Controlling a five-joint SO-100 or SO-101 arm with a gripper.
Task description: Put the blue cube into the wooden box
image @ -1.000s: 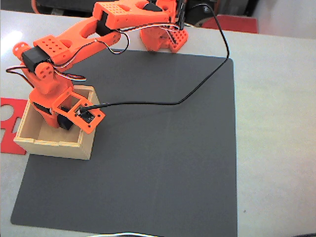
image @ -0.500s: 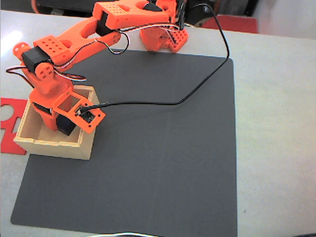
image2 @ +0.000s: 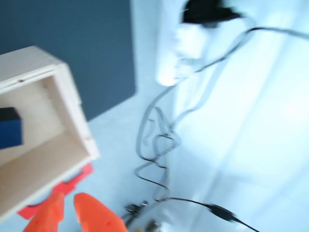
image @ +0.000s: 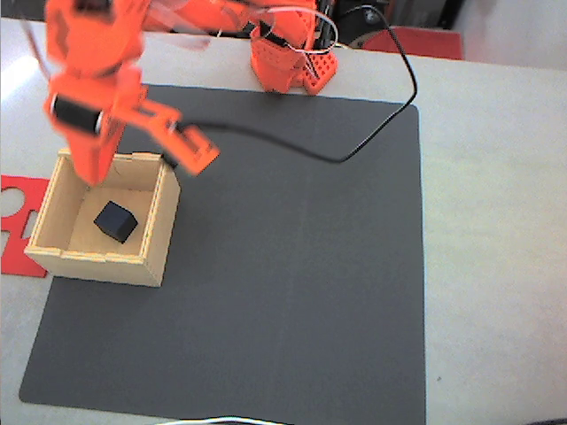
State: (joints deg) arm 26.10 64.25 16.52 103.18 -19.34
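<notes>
**Pale plywood, navy cube inside**

Pale plywood all round: the wooden box (image: 53, 232), lidless and thin-walled, sitting at the left edge of the dark grey mat (image: 292, 266) in the fixed view, its left side out over the light table (image: 496, 221). Inside, resting on the box floor, the blue cube (image: 115, 221), nearly black, turned a little out of line with the walls and lying nearer the right wall than the left. Clear of every wall, touching only the floor. Nothing else visible in the box.

Above the box's far-left corner, blurred by motion, the orange gripper (image: 91, 168), lifted free of the cube and holding nothing. Tips hard to separate in that view. In the wrist view, two orange fingertips (image2: 89, 215) at the bottom edge with a narrow gap between them, empty; whether parted or closed, cannot tell from so little of them.

Same wrist view: box (image2: 72, 116) at the left with one corner and the inside of two walls shown, cube (image2: 10, 134) at the frame's left edge against the pale floor, partly cut off. Beneath and beside the box, a sliver of the flat red sheet (image2: 72, 178); in the fixed view the same red sheet (image: 16, 199) lying on the table just left of the box, partly under it.

Black cable (image: 390, 124) looping from the arm across the mat's upper part toward the orange base (image: 288, 62) at the far edge.
</notes>
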